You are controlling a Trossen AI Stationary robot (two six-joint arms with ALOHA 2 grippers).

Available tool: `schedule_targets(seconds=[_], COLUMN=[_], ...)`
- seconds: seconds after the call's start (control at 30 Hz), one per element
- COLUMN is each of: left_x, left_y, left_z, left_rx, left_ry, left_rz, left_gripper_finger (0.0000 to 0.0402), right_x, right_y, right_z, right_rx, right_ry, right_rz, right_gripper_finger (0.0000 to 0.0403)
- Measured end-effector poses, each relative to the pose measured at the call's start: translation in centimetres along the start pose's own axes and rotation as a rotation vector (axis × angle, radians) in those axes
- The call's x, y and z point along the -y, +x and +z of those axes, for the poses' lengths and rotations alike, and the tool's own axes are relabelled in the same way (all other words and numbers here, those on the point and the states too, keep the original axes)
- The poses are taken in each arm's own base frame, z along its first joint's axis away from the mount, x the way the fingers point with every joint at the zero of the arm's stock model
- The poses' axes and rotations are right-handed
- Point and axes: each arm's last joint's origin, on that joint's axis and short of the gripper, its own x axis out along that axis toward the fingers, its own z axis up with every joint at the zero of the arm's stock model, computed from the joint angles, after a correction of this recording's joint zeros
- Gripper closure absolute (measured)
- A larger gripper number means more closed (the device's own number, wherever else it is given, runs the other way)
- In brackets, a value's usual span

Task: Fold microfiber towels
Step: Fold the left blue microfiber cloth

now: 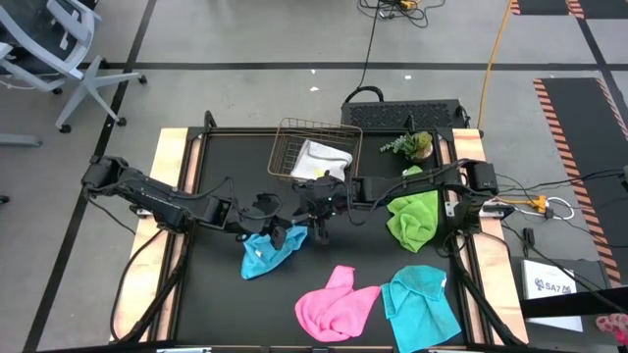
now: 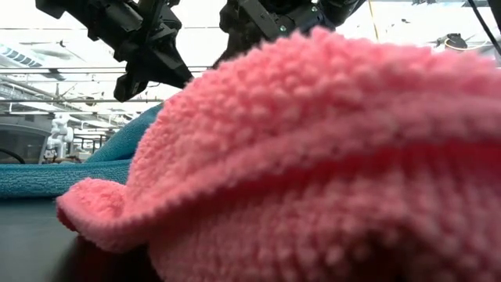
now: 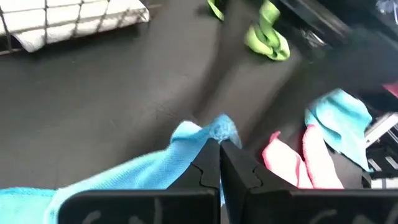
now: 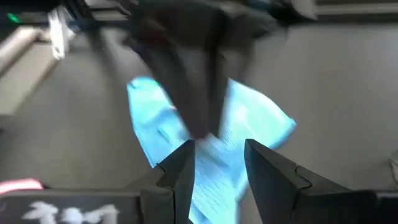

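Note:
A cyan towel (image 1: 263, 255) lies crumpled at the table's middle, and my left gripper (image 1: 282, 233) is shut on it. My right gripper (image 1: 320, 227) is open just right of it. In the right wrist view its fingers (image 4: 217, 165) stand on either side of the cyan cloth (image 4: 261, 124); I cannot tell whether they touch it. A pink towel (image 1: 336, 304) and a second cyan towel (image 1: 422, 306) lie near the front edge. A lime green towel (image 1: 412, 218) lies at the right. A white-grey towel (image 1: 320, 159) rests in the copper basket (image 1: 287, 147). My left gripper pinches a bunched corner of the cyan towel (image 3: 216, 129) between its two shut fingers. The fingers slant down from the table's left. The held corner is raised, and the rest of the cloth (image 3: 124, 177) trails slack down onto the table.
A small green plant (image 1: 412, 145) stands at the back right beside the basket. The pink towel (image 2: 313, 157) fills most of the low view. Bare black mat shows at the left and front left (image 1: 211, 304).

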Motion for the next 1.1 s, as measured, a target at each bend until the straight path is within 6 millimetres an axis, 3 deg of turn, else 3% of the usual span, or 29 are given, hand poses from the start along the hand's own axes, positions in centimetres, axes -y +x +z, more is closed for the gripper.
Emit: schedule_targets(seconds=[0.17, 0.63, 0.87, 1.1], left_x=[-0.2, -0.1, 0.0, 0.0], left_y=[0.1, 0.1, 0.0, 0.0], left_z=[0.2, 0.1, 0.2, 0.2], left_rx=[0.003, 0.001, 0.013, 0.011], left_ry=[-0.005, -0.006, -0.008, -0.007], left_rz=[0.005, -0.001, -0.001, 0.0], left_gripper_finger=[0.0401, 0.0401, 0.0401, 0.0401], right_x=[-0.9, -1.0, -0.7, -0.7], right_y=[0.1, 0.2, 0.5, 0.6], right_z=[0.1, 0.0, -2.6, -2.0], right_rx=[0.015, -0.001, -0.063, 0.047], right_ry=[-0.015, -0.016, 0.027, 0.04], right_rz=[0.018, 0.02, 0.016, 0.019], right_gripper_finger=[0.0273, 0.0273, 0.0273, 0.0273])
